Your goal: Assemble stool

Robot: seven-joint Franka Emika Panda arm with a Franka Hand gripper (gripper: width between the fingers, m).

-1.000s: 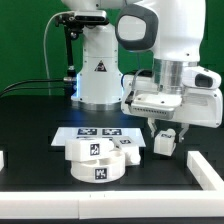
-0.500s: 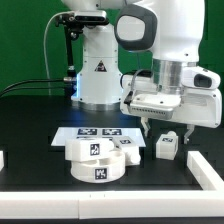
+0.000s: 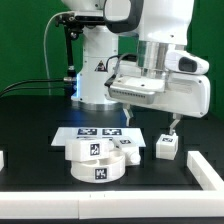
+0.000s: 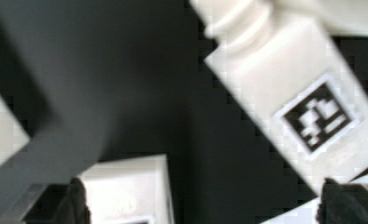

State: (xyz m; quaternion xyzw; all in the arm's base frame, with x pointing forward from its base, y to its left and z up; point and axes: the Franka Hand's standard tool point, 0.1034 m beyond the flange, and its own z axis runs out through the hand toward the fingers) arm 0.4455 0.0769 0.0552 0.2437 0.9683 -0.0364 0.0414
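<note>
**A:** What lay closest?

**B:** The seat point(image 3: 98, 165). It was a thick, round disc of smooth white plastic, lying flat on my matte black worktop point(image 3: 35, 140) with a black-and-white square tag on its rim. A blocky white part point(image 3: 96, 148), also tagged, sat on top of it. Toward the exterior view's right lay a plain white block point(image 3: 205, 170) with squared edges.

**A:** And the leg?

**B:** The leg point(image 3: 165, 147) stood on the worktop between the seat and that block, touching neither. It was short, chunky and white, with a tag on its face.

**A:** Were you gripping it?

**B:** No. My pincer point(image 3: 153, 120) hung above the leg and clear of it. Its dark fingers were spread wide with nothing between them. My wrist view showed a white tagged part past the fingertips, but it was too blurred to name.

**A:** Farther back?

**B:** More loose white parts point(image 3: 125, 143) lay just beside the seat. Behind them was the marker board point(image 3: 95, 131), thin, flat and printed with tags. My glossy white base point(image 3: 98, 75) stood farthest back.
</note>
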